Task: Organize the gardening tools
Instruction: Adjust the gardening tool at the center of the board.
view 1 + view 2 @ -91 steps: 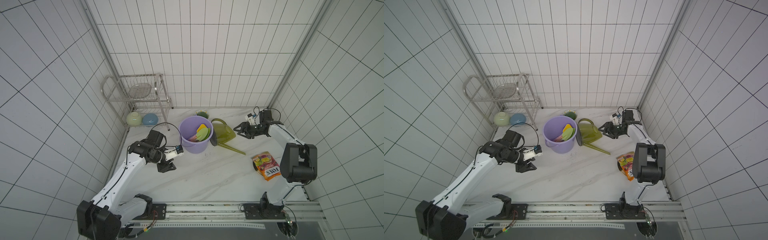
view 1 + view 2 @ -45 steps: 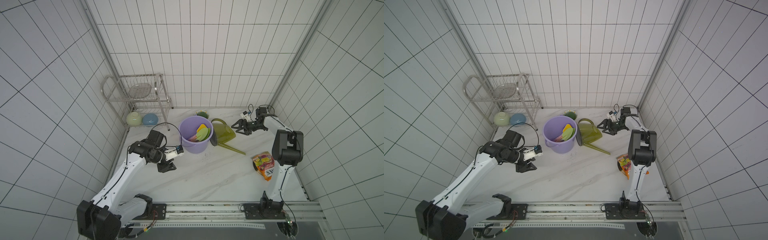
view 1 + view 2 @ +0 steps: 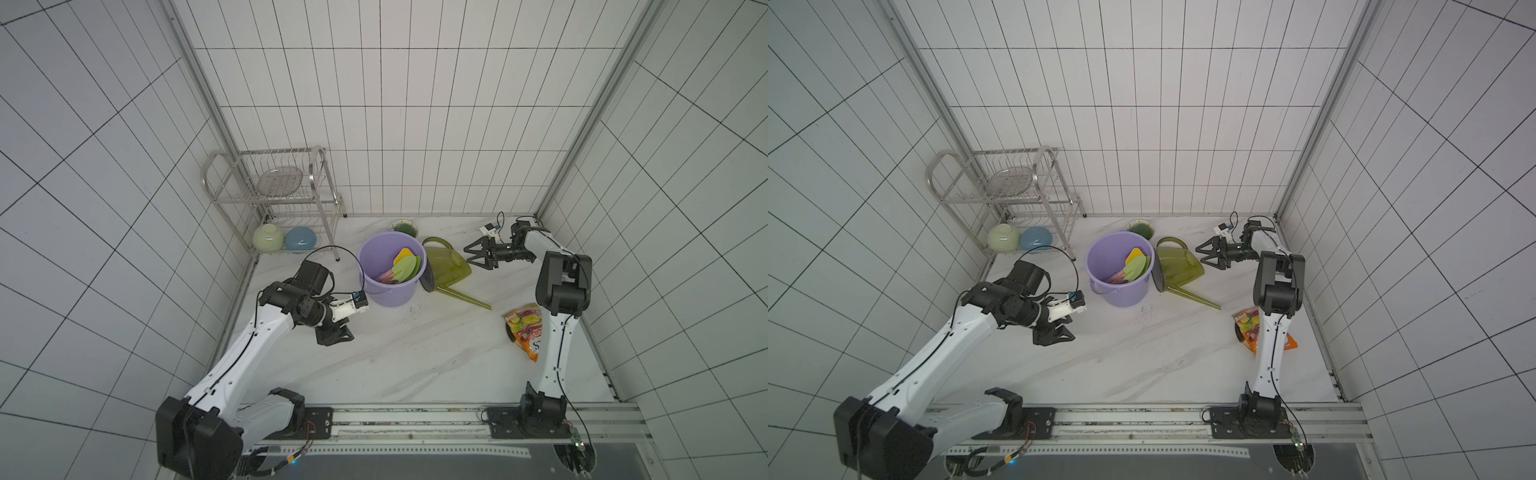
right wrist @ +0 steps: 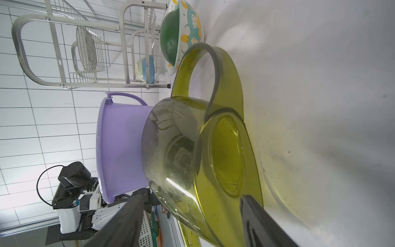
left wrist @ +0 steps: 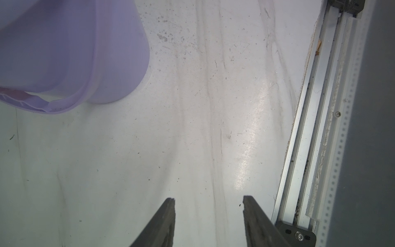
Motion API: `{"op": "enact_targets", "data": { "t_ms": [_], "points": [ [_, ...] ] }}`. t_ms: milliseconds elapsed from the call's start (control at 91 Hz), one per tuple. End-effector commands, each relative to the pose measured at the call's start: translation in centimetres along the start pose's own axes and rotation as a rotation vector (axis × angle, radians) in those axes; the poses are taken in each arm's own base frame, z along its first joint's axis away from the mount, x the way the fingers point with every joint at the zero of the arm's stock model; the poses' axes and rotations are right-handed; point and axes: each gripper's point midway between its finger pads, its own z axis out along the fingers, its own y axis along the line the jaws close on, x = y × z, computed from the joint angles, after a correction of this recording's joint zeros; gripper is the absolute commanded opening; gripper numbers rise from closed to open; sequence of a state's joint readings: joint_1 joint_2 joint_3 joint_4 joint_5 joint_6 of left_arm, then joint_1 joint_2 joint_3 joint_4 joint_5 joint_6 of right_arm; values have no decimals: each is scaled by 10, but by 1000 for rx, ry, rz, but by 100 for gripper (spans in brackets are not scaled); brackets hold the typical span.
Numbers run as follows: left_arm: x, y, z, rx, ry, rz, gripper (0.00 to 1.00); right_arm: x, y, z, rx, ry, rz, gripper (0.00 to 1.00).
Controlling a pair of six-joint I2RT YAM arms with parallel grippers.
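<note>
Several trowels (image 3: 405,266), yellow, green and pink-handled, stand blade-up inside the lilac bucket (image 3: 365,249). The olive-green watering can (image 3: 449,266) lies on its side against the bucket's right, with its spout (image 3: 465,297) along the table toward the front right. My right gripper (image 3: 471,257) is open just right of the can and holds nothing. In the right wrist view the can (image 4: 213,149) fills the space ahead of the spread fingers (image 4: 132,213). My left gripper (image 3: 336,334) is open over bare table in front of the bucket's left, also seen in the left wrist view (image 5: 208,200).
A metal dish rack (image 3: 270,199) with two bowls (image 3: 268,237) stands at the back left. A patterned green bowl (image 3: 403,227) sits behind the bucket. An orange snack bag (image 3: 525,328) lies by the right arm. The rail (image 5: 310,128) runs along the front edge.
The right gripper has opened wider and come down a little beside the watering can, and the right arm has swung toward the back corner. The left arm has not moved.
</note>
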State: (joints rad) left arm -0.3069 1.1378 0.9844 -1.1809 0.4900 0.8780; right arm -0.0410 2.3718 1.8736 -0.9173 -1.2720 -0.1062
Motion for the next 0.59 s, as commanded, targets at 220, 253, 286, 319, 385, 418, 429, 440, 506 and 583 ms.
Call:
{"op": "enact_targets", "data": {
  "t_ms": [220,253,286,319,385,418,429,440,506,583],
  "points": [
    [-8,-1,5,22,-41,-4,53,1,1,35,-79,72,16,74],
    [-8,0,5,21,-41,-5,53,2,1,38,-82,77,16,73],
    [-8,-1,5,19,-41,-6,53,2,0,41,-85,82,16,72],
    [-7,-1,5,20,-40,-8,53,2,1,43,-91,85,15,71],
    [-7,-1,6,20,-39,-8,53,3,2,47,-102,91,17,70],
    [-7,-1,6,19,-39,-9,53,3,3,48,-107,93,15,68],
    [-7,-1,6,19,-40,-8,53,3,3,49,-109,95,17,68],
    [-7,-1,6,19,-39,-8,53,3,3,50,-111,96,18,68],
    [-7,0,6,16,-39,-10,53,4,3,54,-121,103,21,66],
    [-7,1,6,13,-39,-10,53,5,6,60,-142,113,21,65]
  ]
}}
